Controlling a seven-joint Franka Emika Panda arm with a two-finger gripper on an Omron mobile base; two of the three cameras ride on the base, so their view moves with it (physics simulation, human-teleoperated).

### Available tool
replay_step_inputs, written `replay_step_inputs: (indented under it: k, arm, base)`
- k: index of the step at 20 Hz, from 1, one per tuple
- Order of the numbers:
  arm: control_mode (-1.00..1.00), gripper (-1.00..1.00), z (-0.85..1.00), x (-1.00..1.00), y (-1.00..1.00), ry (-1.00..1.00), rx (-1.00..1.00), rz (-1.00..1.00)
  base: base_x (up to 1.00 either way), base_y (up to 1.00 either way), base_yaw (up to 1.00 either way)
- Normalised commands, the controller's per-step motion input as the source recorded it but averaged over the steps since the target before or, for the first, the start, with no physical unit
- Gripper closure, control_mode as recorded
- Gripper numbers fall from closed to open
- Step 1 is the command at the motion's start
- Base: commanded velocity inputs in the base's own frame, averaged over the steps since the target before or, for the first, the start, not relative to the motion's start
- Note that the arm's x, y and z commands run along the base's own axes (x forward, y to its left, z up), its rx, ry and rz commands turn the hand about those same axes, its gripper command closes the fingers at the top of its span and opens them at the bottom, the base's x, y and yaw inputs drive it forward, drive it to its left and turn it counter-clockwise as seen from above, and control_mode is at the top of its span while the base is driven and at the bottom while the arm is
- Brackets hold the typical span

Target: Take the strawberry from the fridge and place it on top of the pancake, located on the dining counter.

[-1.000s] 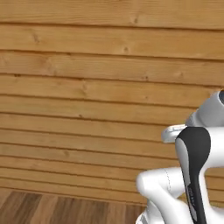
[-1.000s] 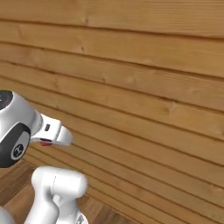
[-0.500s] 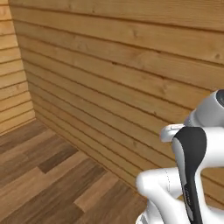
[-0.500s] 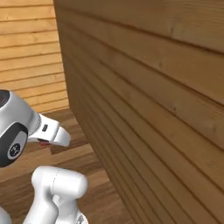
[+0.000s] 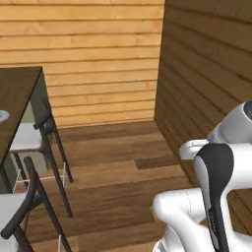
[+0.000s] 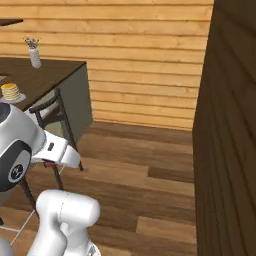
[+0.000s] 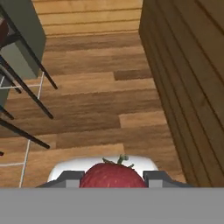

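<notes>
The strawberry (image 7: 113,176) sits clamped between the jaws of the gripper (image 7: 113,179), so retrieval is judged complete; placing remains. The pancake (image 6: 10,92) waits on the dining counter (image 6: 45,75) at ten o'clock. Wood wall close at three o'clock; stools (image 5: 34,138) crowd the counter edge; open floor between.

The left base view looks forward and down from behind the arm, which fills its lower right; the dining counter (image 5: 19,98) lies at its left edge with stools (image 5: 34,142) below. The right base view faces the same room corner — arm at lower left, the counter's far end at upper left. Both share the plank floor (image 6: 150,165) and the two wooden walls. The hand view looks steeply down at that floor, from well above it.
</notes>
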Motion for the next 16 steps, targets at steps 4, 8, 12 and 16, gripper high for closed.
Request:
replay_step_inputs:
  k: [4, 8, 12, 16]
  arm:
    - [1.0, 1.0, 0.0, 0.0, 0.0, 0.0, 0.0, 0.0]
    - [1.0, 1.0, 0.0, 0.0, 0.0, 0.0, 0.0, 0.0]
    - [1.0, 1.0, 0.0, 0.0, 0.0, 0.0, 0.0, 0.0]
    - [1.0, 1.0, 0.0, 0.0, 0.0, 0.0, 0.0, 0.0]
  base:
    - [0.68, 0.0, 0.91]
    - [0.83, -0.13, 0.86]
    - [0.96, -0.26, 0.84]
    - [1.0, -0.56, 0.7]
